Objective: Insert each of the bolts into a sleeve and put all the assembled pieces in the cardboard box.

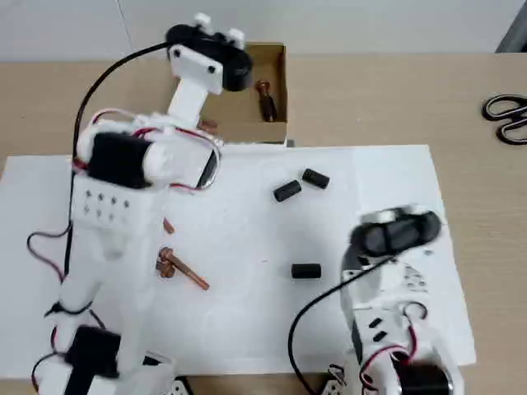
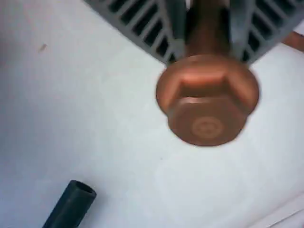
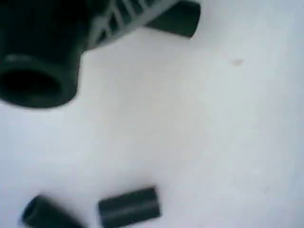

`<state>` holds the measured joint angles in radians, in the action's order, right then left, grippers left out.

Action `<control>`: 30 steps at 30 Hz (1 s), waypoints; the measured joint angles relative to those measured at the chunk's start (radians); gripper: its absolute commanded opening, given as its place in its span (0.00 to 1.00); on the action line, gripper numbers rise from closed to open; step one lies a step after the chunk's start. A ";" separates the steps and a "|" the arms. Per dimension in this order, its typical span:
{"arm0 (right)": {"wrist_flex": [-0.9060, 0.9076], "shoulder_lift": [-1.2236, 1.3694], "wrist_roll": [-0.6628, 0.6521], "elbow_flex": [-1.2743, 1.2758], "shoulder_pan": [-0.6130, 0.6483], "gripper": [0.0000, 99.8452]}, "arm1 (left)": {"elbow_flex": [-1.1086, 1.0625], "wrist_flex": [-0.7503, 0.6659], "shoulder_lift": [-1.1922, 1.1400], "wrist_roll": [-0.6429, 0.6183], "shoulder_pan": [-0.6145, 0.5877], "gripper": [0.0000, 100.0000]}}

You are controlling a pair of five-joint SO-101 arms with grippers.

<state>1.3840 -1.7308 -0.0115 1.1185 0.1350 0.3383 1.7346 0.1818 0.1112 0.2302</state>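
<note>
My left gripper (image 2: 206, 28) is shut on a copper bolt (image 2: 207, 99), whose hex head points at the camera, above the white sheet (image 2: 71, 95). A black sleeve (image 2: 71, 204) lies on the sheet nearby. My right gripper (image 3: 61, 33) is shut on a black sleeve (image 3: 38, 61), its open end facing the camera. Three loose sleeves (image 3: 128, 206) lie on the sheet, also seen from above (image 1: 287, 191) (image 1: 315, 178) (image 1: 305, 271). The cardboard box (image 1: 276, 58) stands at the back with one assembled piece (image 1: 265, 99) inside. The right arm (image 1: 395, 234) hides its sleeve from above.
Two copper bolts (image 1: 185, 271) lie on the sheet beside the left arm (image 1: 115, 181), which stretches back toward the box. A small copper piece (image 1: 167, 225) shows at that arm's edge. Scissors (image 1: 506, 115) lie on the wooden table at the far right.
</note>
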 measured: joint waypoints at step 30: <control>-0.292 -0.080 -0.021 0.275 0.178 0.00 | -1.579 -0.882 1.587 -0.373 0.002 0.00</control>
<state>1.0925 -1.8105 -0.0330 1.3932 0.3130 -1.2405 0.8523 1.7683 -0.2616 0.2317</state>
